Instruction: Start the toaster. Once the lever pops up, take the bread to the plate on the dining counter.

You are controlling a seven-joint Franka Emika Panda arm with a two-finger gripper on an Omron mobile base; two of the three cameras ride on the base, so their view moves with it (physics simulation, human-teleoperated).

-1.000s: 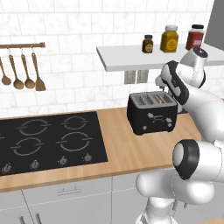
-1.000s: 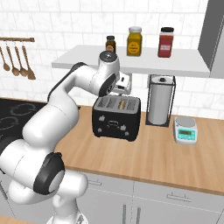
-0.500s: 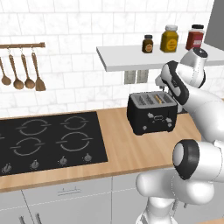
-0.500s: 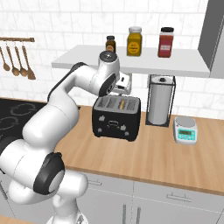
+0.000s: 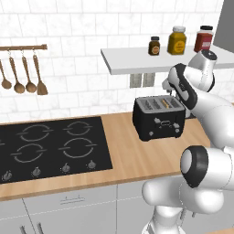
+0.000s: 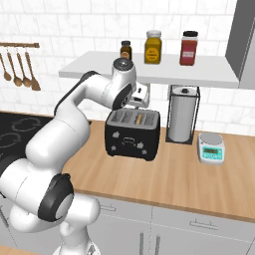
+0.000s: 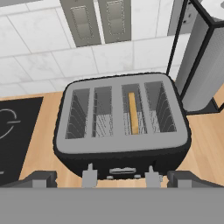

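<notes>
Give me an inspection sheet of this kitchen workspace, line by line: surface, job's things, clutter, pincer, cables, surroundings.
Surface: wood counter with an inset black hob.
Job's things: black toaster stands upright on the counter; bread sits in the third of its four slots.
Clutter: paper towel holder and small scale to the right of the toaster.
Pincer: pincer open, above the toaster's front edge, holding nothing.
Cables: nothing seen.
Surroundings: wall shelf carrying three jars; utensils hanging from a rail; tiled wall.
</notes>
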